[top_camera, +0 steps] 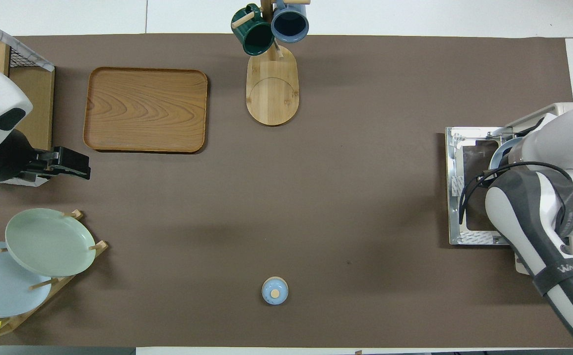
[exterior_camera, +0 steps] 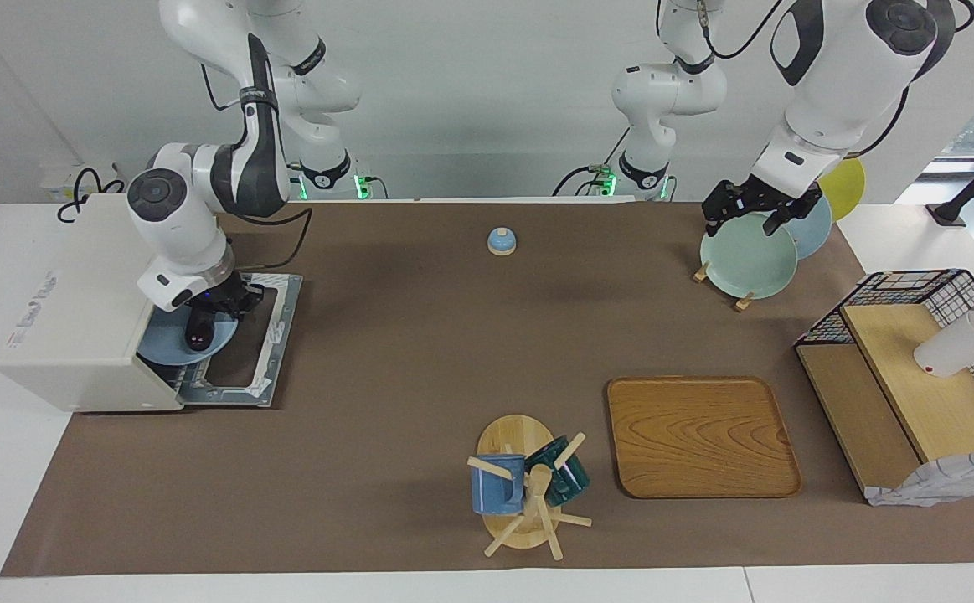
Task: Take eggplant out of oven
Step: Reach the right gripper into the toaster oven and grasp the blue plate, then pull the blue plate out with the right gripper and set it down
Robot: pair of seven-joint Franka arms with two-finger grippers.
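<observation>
Right hand (exterior_camera: pixel 212 308): fingers together on the rim of the blue plate (exterior_camera: pixel 167 345) that holds the eggplant at the oven (exterior_camera: pixel 76 335) mouth.
Left hand (exterior_camera: pixel 752 209): apart, waiting over the plate rack (exterior_camera: pixel 742 251).
Risk: thin rim could slip, or the plate drag out.

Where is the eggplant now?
In the facing view, the eggplant lies on a blue plate at the open oven's mouth, with the right gripper shut on the plate's rim.
</observation>
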